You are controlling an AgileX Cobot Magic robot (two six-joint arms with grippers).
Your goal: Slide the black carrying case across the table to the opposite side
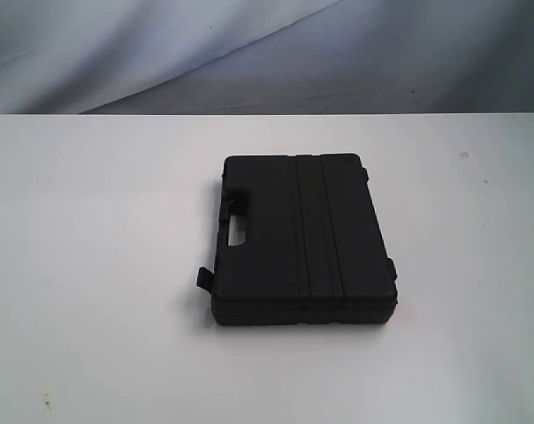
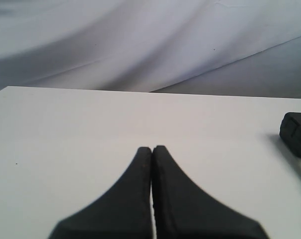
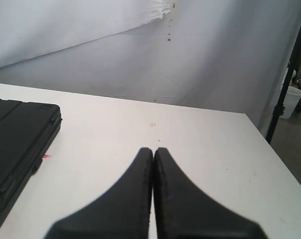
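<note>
While the left hand (image 2: pixel 151 148), tips pressed together, sits clear of the black carrying case (image 1: pixel 302 238) lying mid-frame on the worktop (image 1: pixel 81 265), and the right hand (image 3: pixel 153 149) hangs likewise closed near it, best push low, mid-edge, to avoid swivel.

Black tapered left gripper (image 2: pixel 151 149); right gripper (image 3: pixel 153 150) alike, seemingly matte
</note>
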